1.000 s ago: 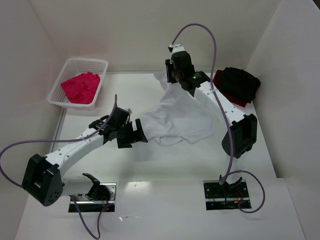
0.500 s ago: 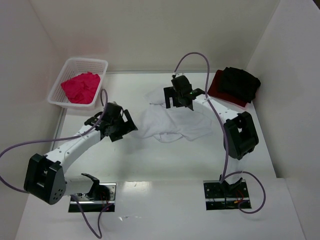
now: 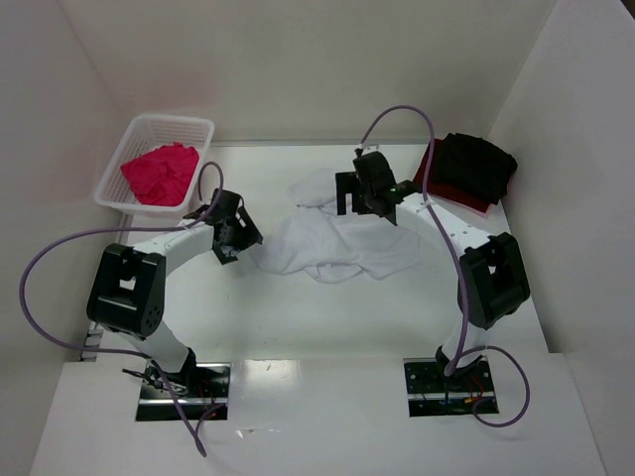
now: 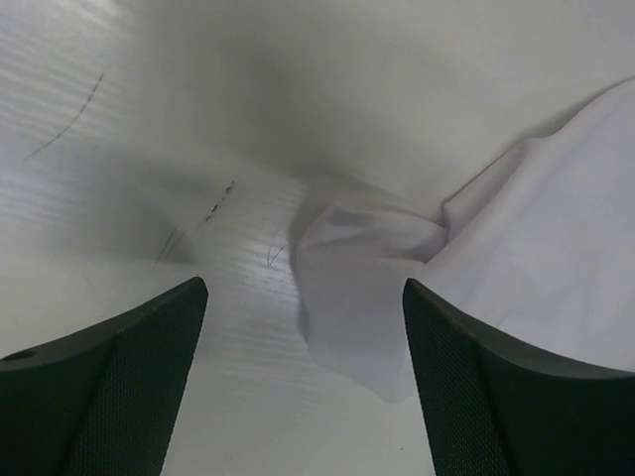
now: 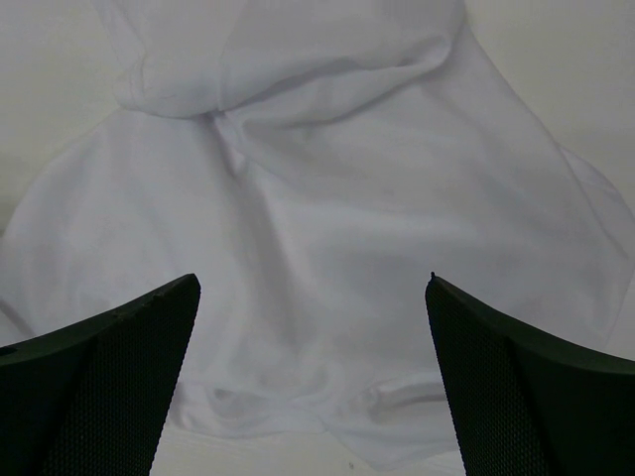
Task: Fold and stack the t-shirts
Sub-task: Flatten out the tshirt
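White soft cloth, a crumpled t-shirt (image 3: 337, 248), is spread near the middle of the pale worktop (image 3: 298, 317). Its longer spread runs across from left to right, and a bunched part is drawn up toward the far edge. The left jaws, carried by the left arm (image 3: 169, 241), are seen wide apart and empty in the left wrist view. A loose flap of the white t-shirt (image 4: 367, 288) lies on the worktop just ahead of them and between their lines, the bulk of the cloth falling away to the right. The right jaws, on the right arm (image 3: 437, 218), are likewise parted and hold nothing. They are poised over the far part of the same garment, whose wrinkled body (image 5: 327, 248) fills the right wrist view. The left arm is judged the nearer to the left-hand flap and the right arm to the bunched far part, so a two-sided pinch to pull the shirt flat is judged the step in hand. A white plastic lattice basket (image 3: 203, 131) stands at the far left corner, well apart, and a bright pink-magenta t-shirt (image 3: 159, 174) is heaped in it. At the far right, a black t-shirt (image 3: 478, 164) is laid on a dark red t-shirt (image 3: 429, 177), apparently as the stack already begun.
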`<state>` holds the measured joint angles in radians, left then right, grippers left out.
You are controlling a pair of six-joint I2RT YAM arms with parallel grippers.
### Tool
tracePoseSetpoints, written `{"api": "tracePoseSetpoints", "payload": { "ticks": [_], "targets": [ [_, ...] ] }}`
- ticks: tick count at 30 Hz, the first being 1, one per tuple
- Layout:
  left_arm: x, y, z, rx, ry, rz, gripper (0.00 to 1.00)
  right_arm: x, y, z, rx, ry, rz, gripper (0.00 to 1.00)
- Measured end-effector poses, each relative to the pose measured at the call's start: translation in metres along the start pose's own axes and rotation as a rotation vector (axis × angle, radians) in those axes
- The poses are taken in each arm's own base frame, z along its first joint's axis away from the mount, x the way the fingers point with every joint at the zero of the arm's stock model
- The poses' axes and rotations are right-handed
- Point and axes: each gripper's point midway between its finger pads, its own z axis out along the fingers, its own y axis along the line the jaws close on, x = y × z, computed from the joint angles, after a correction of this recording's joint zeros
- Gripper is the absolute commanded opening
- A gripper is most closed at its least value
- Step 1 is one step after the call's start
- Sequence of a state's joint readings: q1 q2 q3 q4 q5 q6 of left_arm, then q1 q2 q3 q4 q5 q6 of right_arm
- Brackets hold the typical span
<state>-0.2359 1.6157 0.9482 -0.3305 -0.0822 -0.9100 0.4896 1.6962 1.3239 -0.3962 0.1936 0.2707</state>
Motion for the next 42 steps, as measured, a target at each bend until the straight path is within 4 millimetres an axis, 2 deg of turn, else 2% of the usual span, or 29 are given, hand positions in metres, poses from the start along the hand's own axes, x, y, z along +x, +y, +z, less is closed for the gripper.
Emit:
{"api": "tracePoseSetpoints", "payload": {
  "ticks": [3,5,7,15,16,17,19,24,26,27,28,29,33,37,39,42],
  "targets": [
    [-0.009,-0.007,0.004,0.006,-0.020,0.015,0.82,0.000,-0.003,0.001,0.004,-0.002,0.007,1.00],
    [-0.016,-0.014,0.007,0.016,-0.036,0.018,0.76,0.000,-0.004,0.001,0.007,-0.001,0.009,1.00],
    [-0.023,-0.021,0.011,0.030,-0.051,0.019,0.76,-0.001,-0.004,0.001,0.006,-0.003,0.010,1.00],
    [-0.017,-0.017,0.025,0.006,-0.023,0.024,0.75,-0.002,-0.007,0.002,0.013,-0.005,0.014,1.00],
    [-0.017,-0.017,0.025,0.007,-0.023,0.024,0.72,-0.002,-0.008,0.002,0.013,-0.005,0.015,1.00],
    [-0.017,-0.017,0.025,0.009,-0.020,0.024,0.61,-0.002,-0.009,0.002,0.015,-0.005,0.016,1.00],
    [-0.015,-0.015,0.026,0.009,-0.017,0.030,0.52,-0.003,-0.010,0.002,0.017,-0.005,0.018,1.00],
    [-0.010,-0.016,0.026,0.021,0.004,0.046,0.41,-0.004,-0.011,0.003,0.019,-0.007,0.020,1.00],
    [-0.009,-0.017,0.026,0.027,0.010,0.046,0.33,-0.009,-0.010,0.005,0.018,-0.014,0.019,1.00],
    [-0.009,-0.017,0.026,0.030,0.012,0.045,0.27,-0.012,-0.009,0.007,0.017,-0.016,0.017,1.00],
    [-0.008,-0.017,0.027,0.031,0.014,0.045,0.10,-0.018,-0.007,0.009,0.015,-0.025,0.016,1.00],
    [-0.007,-0.017,0.028,0.032,0.017,0.044,0.02,-0.024,-0.005,0.012,0.013,-0.034,0.016,1.00],
    [-0.007,-0.016,0.028,0.031,0.020,0.059,0.00,-0.050,0.008,0.031,-0.013,-0.062,-0.019,1.00],
    [-0.004,-0.012,0.028,0.014,0.029,0.072,0.00,-0.078,0.025,0.066,-0.043,-0.090,-0.066,1.00],
    [-0.003,-0.009,0.024,0.004,0.035,0.074,0.00,-0.083,0.034,0.093,-0.061,-0.080,-0.095,1.00],
    [-0.005,-0.010,0.014,0.008,0.026,0.074,0.00,-0.078,0.043,0.130,-0.079,-0.050,-0.137,1.00]
  ]
}}
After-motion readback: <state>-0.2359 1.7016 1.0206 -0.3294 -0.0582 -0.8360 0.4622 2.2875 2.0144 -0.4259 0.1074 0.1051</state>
